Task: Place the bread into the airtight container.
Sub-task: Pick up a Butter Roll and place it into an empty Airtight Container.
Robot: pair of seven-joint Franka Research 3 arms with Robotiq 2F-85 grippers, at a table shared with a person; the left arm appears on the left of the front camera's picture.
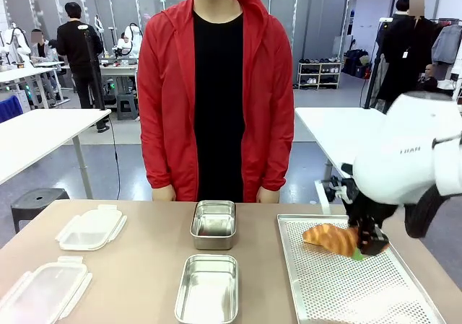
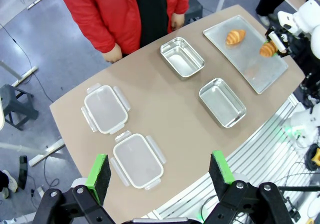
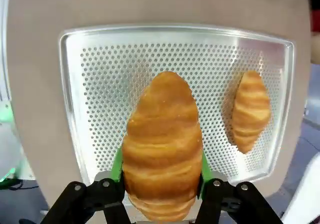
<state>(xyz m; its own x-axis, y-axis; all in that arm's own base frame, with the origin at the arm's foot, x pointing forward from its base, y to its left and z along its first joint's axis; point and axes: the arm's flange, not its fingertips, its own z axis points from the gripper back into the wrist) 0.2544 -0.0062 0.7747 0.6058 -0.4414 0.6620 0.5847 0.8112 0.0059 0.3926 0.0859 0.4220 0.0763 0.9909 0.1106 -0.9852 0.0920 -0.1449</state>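
Bread count: 2 croissants.

Croissant 1 (image 3: 162,149) is clamped between the green pads of the right gripper (image 3: 160,168). The jaws are closed on its flanks. It is held over the perforated tray (image 3: 100,84), by one long rim of the tray. Its long axis runs along the gripper fingers, roughly across the tray's short way, and its free tip is pointed at the tray's far long rim.

Croissant 2 (image 3: 251,109) is lying on the tray toward one short end, well apart from croissant 1. Its long axis is set roughly parallel to that of croissant 1.

Tray count: 1.

Steel containers: 2, both uncovered. One (image 2: 182,57) is placed just beside the tray's end nearer the person. The other (image 2: 222,102) is placed beside the tray's end nearer the robot.

Clear snap lids: 2 (image 2: 105,109) (image 2: 137,160). Both are laid flat beyond the steel containers, well apart from the tray.

The left gripper (image 2: 160,171) is held high, far from the tray, with its jaws spread and nothing between the pads.

A person in a red jacket (image 1: 164,93) is seen standing at the table edge far from the robot.

Writing: a short dark print is noted on the right arm's white shell (image 1: 410,150), but it cannot be read.
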